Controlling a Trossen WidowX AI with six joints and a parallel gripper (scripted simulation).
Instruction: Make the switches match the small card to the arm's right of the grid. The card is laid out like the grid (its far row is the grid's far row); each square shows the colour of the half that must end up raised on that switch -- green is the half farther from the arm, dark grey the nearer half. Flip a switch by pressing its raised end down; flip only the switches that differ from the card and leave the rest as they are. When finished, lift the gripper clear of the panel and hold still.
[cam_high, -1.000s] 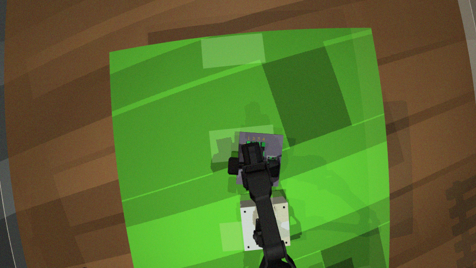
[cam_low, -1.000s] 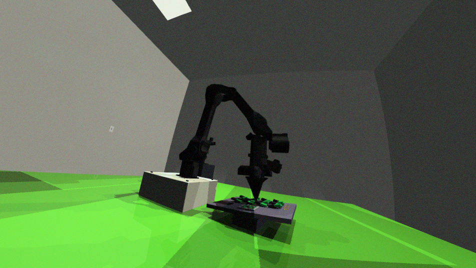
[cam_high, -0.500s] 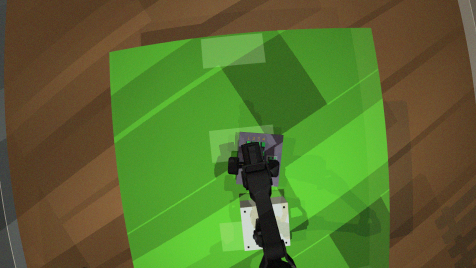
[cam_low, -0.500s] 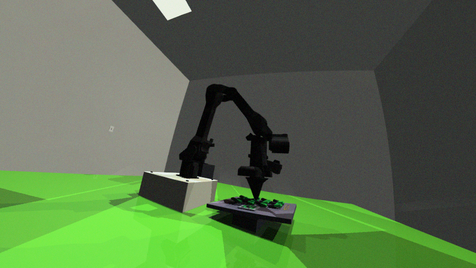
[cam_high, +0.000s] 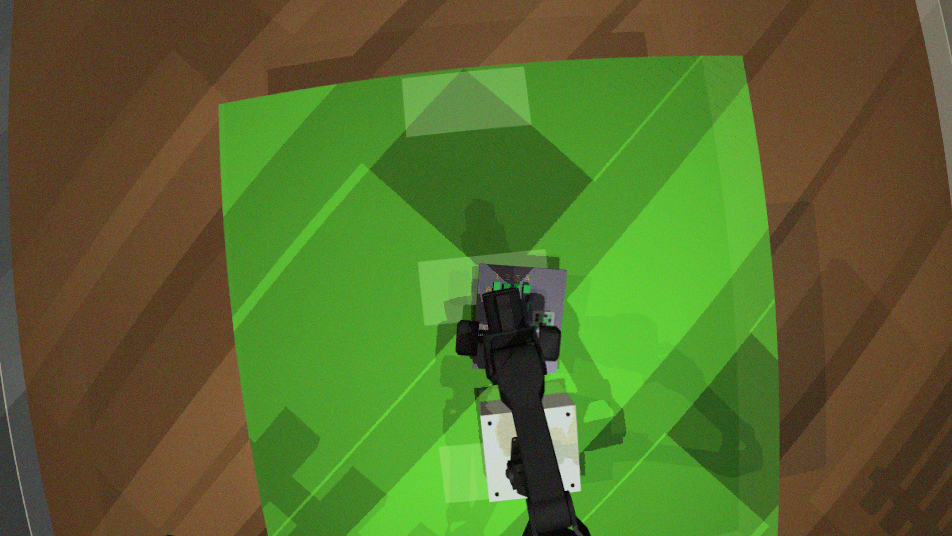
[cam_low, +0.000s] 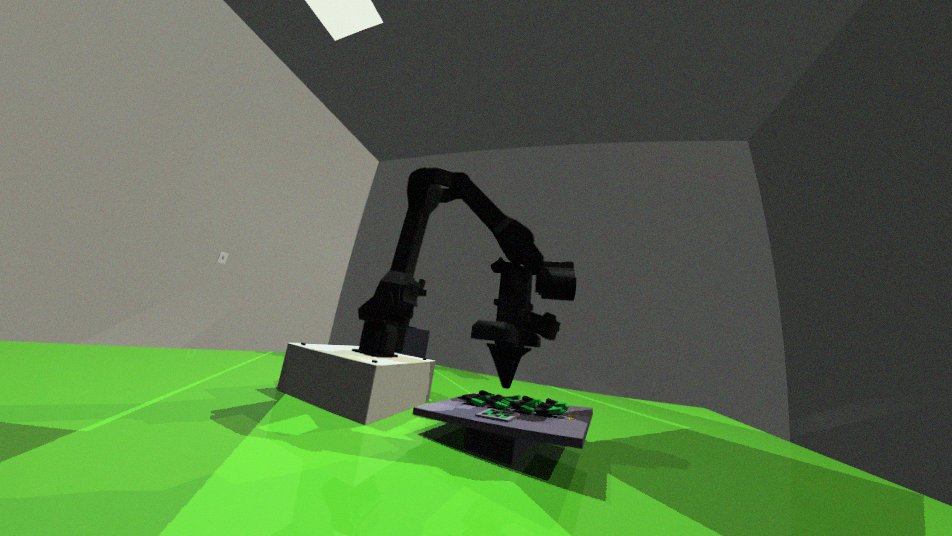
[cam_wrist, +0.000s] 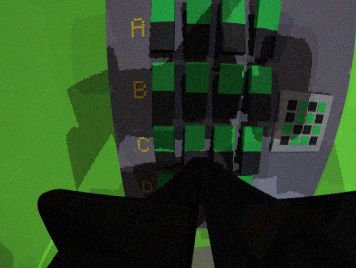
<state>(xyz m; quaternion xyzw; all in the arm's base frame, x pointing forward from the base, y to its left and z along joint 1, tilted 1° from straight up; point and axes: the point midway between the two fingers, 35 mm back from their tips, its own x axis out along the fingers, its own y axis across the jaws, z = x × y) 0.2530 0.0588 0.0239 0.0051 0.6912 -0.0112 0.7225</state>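
Observation:
The grey panel (cam_high: 556, 286) (cam_low: 433, 411) (cam_wrist: 326, 50) carries lettered rows of green-and-dark switches. In the wrist view, switches A1 (cam_wrist: 162, 22), B1 (cam_wrist: 163, 90) and C4 (cam_wrist: 251, 149) show both halves; row D is mostly hidden by my fingers. Which ends are raised is hard to tell. The card (cam_high: 544, 318) (cam_low: 494, 414) (cam_wrist: 303, 122) reads, far to near, left to right: dark, green, dark, green; dark, green, green, dark; green, dark, dark, green; dark, green, green, dark. My gripper (cam_low: 506, 386) (cam_wrist: 199, 164) is shut and empty, pointing down a little above the switches.
The arm's white base box (cam_high: 496, 459) (cam_low: 326, 386) stands just nearer than the panel. The panel rests raised on a dark support (cam_low: 489, 447). Shadows of the arm fall across the panel and the green surface (cam_high: 319, 266) (cam_low: 233, 479).

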